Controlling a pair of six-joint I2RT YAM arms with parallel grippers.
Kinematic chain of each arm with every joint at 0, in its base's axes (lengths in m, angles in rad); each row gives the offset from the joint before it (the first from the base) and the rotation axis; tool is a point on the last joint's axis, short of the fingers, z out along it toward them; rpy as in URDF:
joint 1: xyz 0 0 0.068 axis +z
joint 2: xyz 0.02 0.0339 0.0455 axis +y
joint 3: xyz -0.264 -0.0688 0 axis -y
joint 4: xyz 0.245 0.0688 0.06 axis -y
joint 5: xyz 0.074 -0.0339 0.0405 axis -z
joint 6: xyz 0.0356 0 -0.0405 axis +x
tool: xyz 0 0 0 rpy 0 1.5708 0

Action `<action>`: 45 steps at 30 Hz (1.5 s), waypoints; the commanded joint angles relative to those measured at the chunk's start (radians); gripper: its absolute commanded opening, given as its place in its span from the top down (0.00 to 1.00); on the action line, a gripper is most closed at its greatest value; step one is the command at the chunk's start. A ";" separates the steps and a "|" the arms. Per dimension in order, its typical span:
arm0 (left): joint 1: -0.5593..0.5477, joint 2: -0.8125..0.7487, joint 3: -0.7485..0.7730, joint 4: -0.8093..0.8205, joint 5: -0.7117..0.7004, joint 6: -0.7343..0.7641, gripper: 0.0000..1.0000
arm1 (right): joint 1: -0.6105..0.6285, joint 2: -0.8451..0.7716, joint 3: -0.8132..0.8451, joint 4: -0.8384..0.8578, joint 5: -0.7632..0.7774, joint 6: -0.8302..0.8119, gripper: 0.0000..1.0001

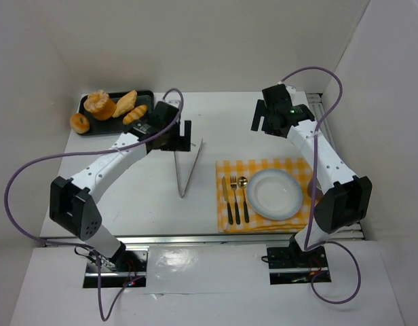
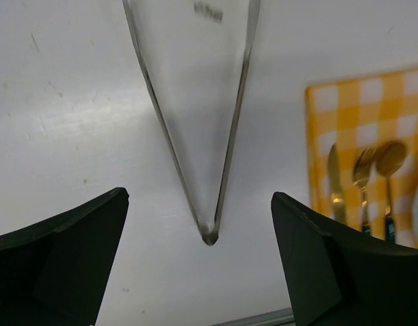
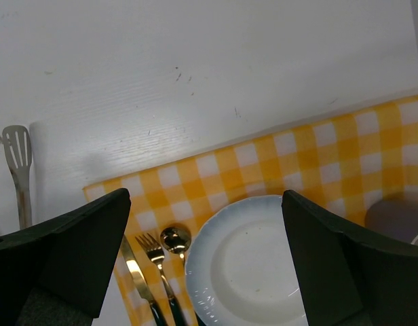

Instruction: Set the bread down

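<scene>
– At the far left corner of the counter [image 1: 216, 122], the bread [image 1: 99, 103] sits on the black tray [image 1: 142, 97]: several pieces, none lifted. So we haven't started the carry?

– No. We judge we're one step short of it, fetching the tool. Just right of the tray, our left claw [image 2: 199, 195] hangs with its fingers [image 2: 73, 258] spread wide and nothing gripped. In its wrist view the hinged end of the tongs [image 2: 209, 234] lies on the counter between them.

– Are we touching the tongs?

– We can't tell; there's no contact we can see.

– And further right?

– The checked placemat [image 1: 297, 166] with knife [image 1: 226, 197], fork [image 1: 235, 198] and spoon [image 1: 243, 197], then the plate [image 1: 275, 193], bare. Our right claw [image 3: 206, 197] hovers over the mat's far edge, fingers also apart, holding nothing.

– What does the next move ask of us?

– We'd lower the left claw squarely and close across both tong arms, not just one, so they don't skid. Then we'd swing back left to the tray.
</scene>
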 commanded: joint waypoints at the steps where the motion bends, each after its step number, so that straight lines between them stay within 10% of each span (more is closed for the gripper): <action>1: -0.043 0.025 -0.091 -0.038 -0.086 -0.067 0.00 | -0.004 -0.029 0.013 0.019 -0.002 0.013 0.00; 12: -0.126 0.106 -0.319 0.126 -0.054 -0.265 0.00 | -0.004 -0.009 0.034 0.009 -0.027 0.004 0.00; 26: -0.103 0.329 -0.172 0.195 -0.103 -0.225 0.06 | -0.004 -0.009 0.034 0.009 -0.027 -0.005 0.00; 34: -0.065 0.401 -0.090 0.198 -0.103 -0.196 0.36 | -0.004 -0.009 0.034 0.009 -0.016 -0.005 0.00; 40: -0.036 0.349 -0.016 0.098 -0.180 -0.161 0.87 | -0.004 0.000 0.034 0.009 0.002 -0.014 0.00; 45: 0.071 0.229 0.061 0.037 -0.142 -0.063 0.96 | -0.004 0.000 0.065 -0.009 0.011 -0.014 0.00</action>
